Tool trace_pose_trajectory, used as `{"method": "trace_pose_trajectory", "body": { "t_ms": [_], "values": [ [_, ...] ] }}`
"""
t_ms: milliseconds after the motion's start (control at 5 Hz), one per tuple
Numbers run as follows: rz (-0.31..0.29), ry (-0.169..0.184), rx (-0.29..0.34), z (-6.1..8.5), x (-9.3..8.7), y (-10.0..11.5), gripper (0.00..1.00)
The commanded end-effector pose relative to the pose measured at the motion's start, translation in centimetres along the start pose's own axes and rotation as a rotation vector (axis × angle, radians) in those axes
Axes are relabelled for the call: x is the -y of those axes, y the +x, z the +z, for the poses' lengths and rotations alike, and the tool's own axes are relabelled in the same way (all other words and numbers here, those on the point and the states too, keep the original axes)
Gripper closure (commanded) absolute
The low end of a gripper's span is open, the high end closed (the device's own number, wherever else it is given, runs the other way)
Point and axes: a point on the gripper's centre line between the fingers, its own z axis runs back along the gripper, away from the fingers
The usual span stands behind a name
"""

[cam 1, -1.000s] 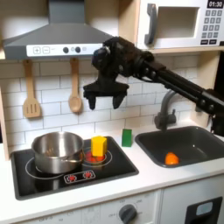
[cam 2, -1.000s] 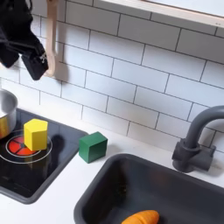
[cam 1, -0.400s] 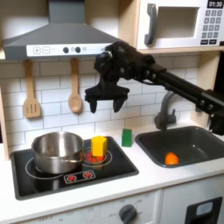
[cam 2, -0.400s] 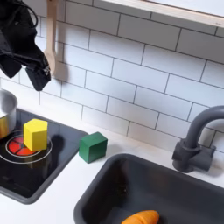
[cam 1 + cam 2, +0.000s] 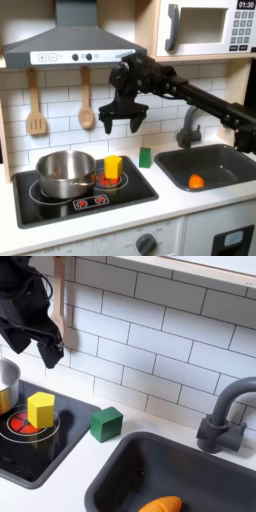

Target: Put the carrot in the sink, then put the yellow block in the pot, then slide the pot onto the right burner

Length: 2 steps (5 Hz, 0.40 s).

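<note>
Gripper point(image 5: 120, 124) hangs in the air above the cooktop, jaws spread wide and holding nothing; black matte fingers point down. In the second exterior view the gripper point(image 5: 30, 341) sits at the upper left, against the tile wall.

Carrot point(image 5: 196, 181) lies in the sink point(image 5: 238, 159), a small orange tapered shape near the basin's near edge; in the second exterior view the carrot point(image 5: 160, 504) lies flat at the bottom of the dark grey sink point(image 5: 125, 461). Curved dark grey faucet point(image 5: 224, 416) stands at the sink's far rim.

Yellow block point(image 5: 113, 166) stands on the right burner point(image 5: 118, 181), a red ringed circle on the glossy black cooktop point(image 5: 140, 190). In the second exterior view the yellow block point(image 5: 40, 409) is a matte cube, upright, covering the ring's centre.

Pot point(image 5: 66, 173): round shiny steel, low straight walls, on the left burner, just left of the yellow block, apart from it as far as I can tell.

Small green block point(image 5: 106, 423) rests on the white desk point(image 5: 170, 205) between cooktop and sink. Two wooden utensils point(image 5: 36, 104) hang on the white tile wall.
</note>
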Motion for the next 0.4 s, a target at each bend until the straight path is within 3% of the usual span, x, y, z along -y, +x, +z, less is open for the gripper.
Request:
{"method": "trace_pose_trajectory", "body": {
  "t_ms": [0, 200],
  "values": [
    [0.219, 0.065, -0.035, 0.52, 0.42, 0.11, 0.00],
    [0.220, 0.060, -0.044, 0.33, 0.31, -0.04, 0.00]
  ]
}}
